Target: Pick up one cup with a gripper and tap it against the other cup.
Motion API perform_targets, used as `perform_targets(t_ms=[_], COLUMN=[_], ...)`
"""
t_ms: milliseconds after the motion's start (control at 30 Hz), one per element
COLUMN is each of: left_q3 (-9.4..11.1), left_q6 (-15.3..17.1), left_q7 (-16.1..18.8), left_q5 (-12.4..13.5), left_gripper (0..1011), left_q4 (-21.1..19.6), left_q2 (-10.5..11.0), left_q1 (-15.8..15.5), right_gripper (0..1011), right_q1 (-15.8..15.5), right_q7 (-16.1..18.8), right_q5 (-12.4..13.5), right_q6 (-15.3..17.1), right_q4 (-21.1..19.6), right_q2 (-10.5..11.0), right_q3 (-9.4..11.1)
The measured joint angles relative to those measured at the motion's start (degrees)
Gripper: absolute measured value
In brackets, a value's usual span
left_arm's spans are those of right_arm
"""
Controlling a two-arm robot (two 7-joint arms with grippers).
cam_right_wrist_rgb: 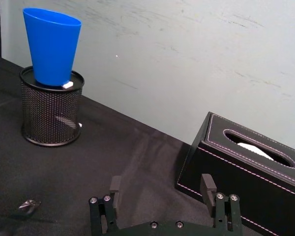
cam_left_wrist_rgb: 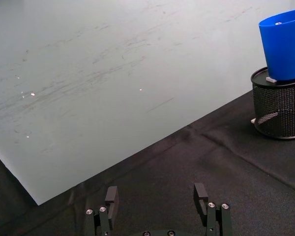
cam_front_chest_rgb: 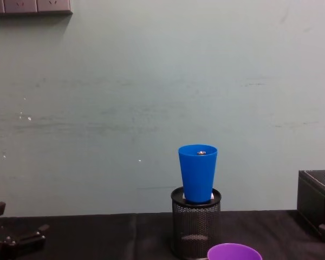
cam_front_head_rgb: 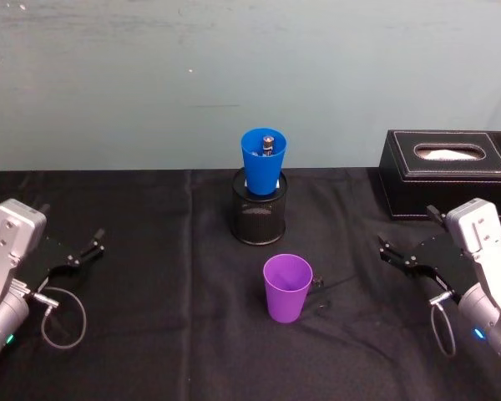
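Wide-open right gripper [cam_right_wrist_rgb: 161, 179], empty, left gripper [cam_left_wrist_rgb: 156, 189] likewise, purple cup [cam_front_head_rgb: 286, 288] apparently untouched

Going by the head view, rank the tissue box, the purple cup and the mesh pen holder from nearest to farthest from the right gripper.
1. Tissue box: just behind the open right gripper, on the table's right side.
2. Purple cup: toward the middle, to the gripper's left.
3. Mesh pen holder: farther back at centre, under the blue cup.

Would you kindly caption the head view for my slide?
Purple cup stands before blue cup seated on mesh holder; left gripper and right gripper open alongside.
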Motion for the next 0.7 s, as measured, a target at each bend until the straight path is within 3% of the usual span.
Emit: perform_targets(t_ms=[400,567,700], left_q3=[0.00,0.01,0.00], left_q6=[0.00,0.00,0.00], left_q7=[0.00,0.00,0.00], left_q5=[0.00,0.00,0.00], left_gripper=[1000,1000,1000], left_q4=[0.00,0.00,0.00], left_q2=[0.00,0.00,0.00], left_q1=[0.00,0.00,0.00], right_gripper=[1003,1003,1003], right_q1=[0.00,-0.68,-2.62], right_q7=[0.06,1.05,3.14], right_q5=[-0.02,-0.18,1.26], right_q6=[-0.03,-0.92,-2.10], right_q4=[-0.06,-2.96,-5.69], right_q2=[0.00,0.58,1.26], right_q3=[0.07,1.52,2.69])
